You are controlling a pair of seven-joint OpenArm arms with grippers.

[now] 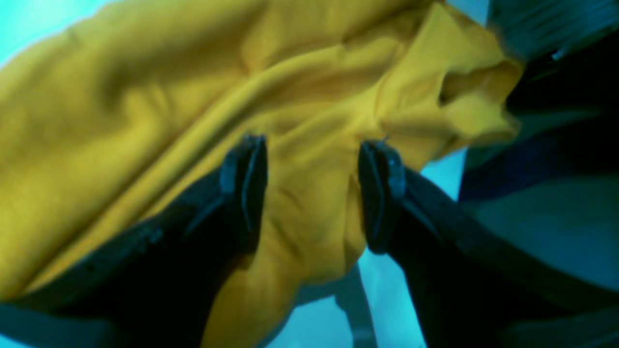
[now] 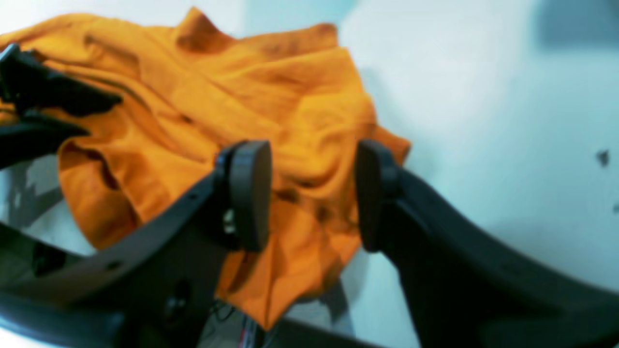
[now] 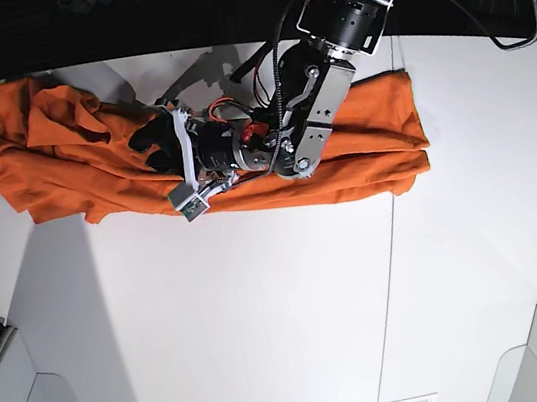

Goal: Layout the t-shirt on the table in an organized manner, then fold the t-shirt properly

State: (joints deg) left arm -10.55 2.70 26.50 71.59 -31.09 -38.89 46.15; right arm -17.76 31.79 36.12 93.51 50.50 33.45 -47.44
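With left claw (image 1: 313, 195) open over the wrinkled orange shirt (image 3: 346, 177), with right claw (image 2: 313, 195) open at one end, along the table's (image 3: 225, 319) arm-side edge.

In the base view, the t-shirt (image 3: 375, 170) lies on the far part of the table (image 3: 216, 320), extending crosswise from near the left border to right of centre. Its left section lies close to the far table edge. The left end effector (image 1: 312, 147) is located at the middle section of the t-shirt; the right end effector (image 2: 312, 150) is located at its left end. The panel seam (image 3: 387, 294) runs from the right section of the t-shirt toward the near side, positioned right of centre.
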